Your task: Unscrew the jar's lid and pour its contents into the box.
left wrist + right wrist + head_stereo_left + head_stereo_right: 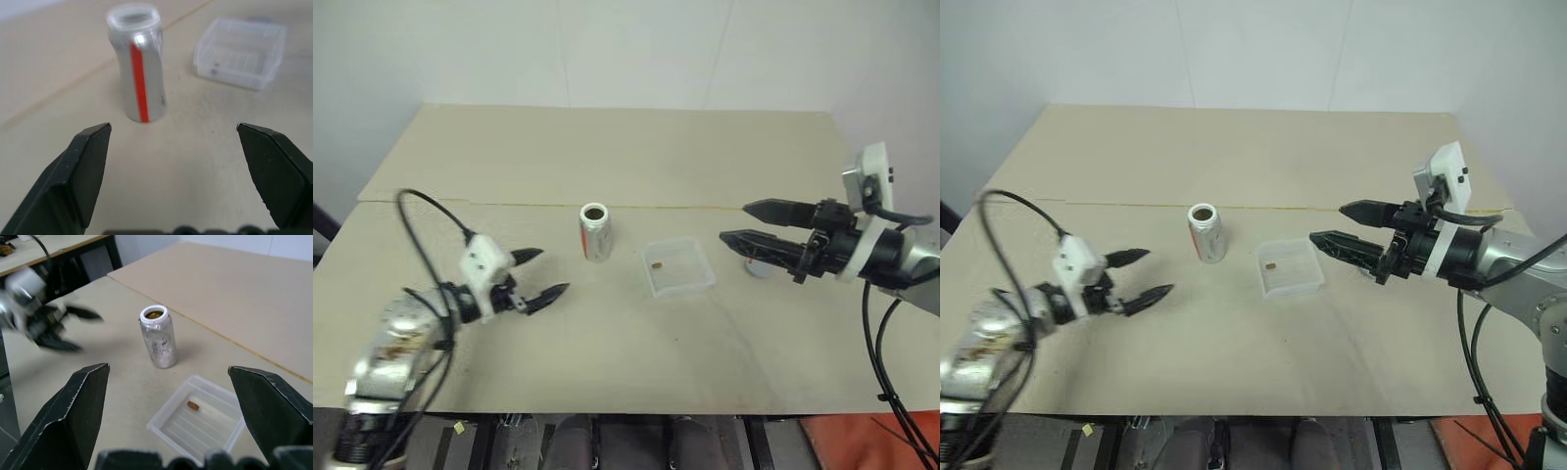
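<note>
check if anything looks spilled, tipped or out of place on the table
Nothing stands out. The jar stands upright with its mouth open, the brown pellet lies inside the box, and nothing is spilled on the table. Both grippers are open and clear of them.

Quick headcount, nothing more:

- One jar (595, 232), upright with an open mouth, about mid-worktop (607, 147).
- One box (690, 284), clear, just to the right of the jar, toward the worktop's right edge.
- One brown pellet (657, 264), counted as the contents, lying inside the box. Can't tell whether anything's left in the jar.
- One lid (761, 271), small and grey, half hidden past the box on the right-edge side.
- Two grippers: left gripper (553, 271) and right gripper (734, 221), two black fingers apiece, so four fingers total, both pairs spread apart with nothing in them.
</note>
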Tool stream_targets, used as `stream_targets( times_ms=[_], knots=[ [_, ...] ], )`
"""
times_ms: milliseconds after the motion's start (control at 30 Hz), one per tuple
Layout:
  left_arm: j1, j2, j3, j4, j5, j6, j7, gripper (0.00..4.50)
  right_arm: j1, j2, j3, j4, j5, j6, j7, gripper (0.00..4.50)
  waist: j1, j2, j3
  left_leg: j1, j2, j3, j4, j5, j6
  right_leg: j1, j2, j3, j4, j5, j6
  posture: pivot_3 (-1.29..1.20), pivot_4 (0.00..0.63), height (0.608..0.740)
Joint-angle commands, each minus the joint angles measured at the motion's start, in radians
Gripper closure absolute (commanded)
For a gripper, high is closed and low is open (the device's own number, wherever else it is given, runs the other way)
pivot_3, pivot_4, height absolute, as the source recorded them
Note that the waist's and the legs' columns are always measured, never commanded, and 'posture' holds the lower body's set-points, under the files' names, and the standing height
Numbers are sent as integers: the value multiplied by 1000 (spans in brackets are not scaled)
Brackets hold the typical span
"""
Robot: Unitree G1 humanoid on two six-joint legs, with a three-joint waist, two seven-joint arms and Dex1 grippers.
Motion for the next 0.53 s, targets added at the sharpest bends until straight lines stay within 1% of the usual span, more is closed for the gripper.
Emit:
stream_targets(
  times_ms=[33,67,167,267,367,533],
  knots=[
    [-58,97,113,35,-131,23,-144,25,6,-19,-44,0,-34,-46,47,0,1,0,0,0,0,0,0,0,0,0,0,0,0,0,0,0,150,740],
    [-72,117,124,62,-145,14,-180,25,8,-21,-44,6,-43,-51,58,0,1,0,0,1,0,0,0,0,0,1,0,-1,0,0,0,0,150,740],
    [-140,173,88,162,-114,-44,-262,25,12,-29,-36,24,-78,-67,109,0,-1,0,0,2,-1,1,-1,0,0,1,1,0,0,0,-1,0,150,740],
    [-186,199,50,222,-93,-89,-332,25,10,-35,-23,42,-107,-74,149,0,-2,0,0,2,-1,2,-2,0,-1,0,2,0,0,0,-1,0,150,740],
    [-207,201,35,248,-84,-103,-345,25,8,-33,-12,50,-134,-80,174,0,-2,0,0,2,-1,3,-2,0,-1,0,2,0,-1,0,-1,0,150,740],
    [-156,177,61,226,-78,-133,-341,25,28,-27,-18,37,-161,-92,213,0,-2,0,0,2,0,4,-2,0,-1,-1,2,1,-1,0,-1,0,150,740]
  ],
)
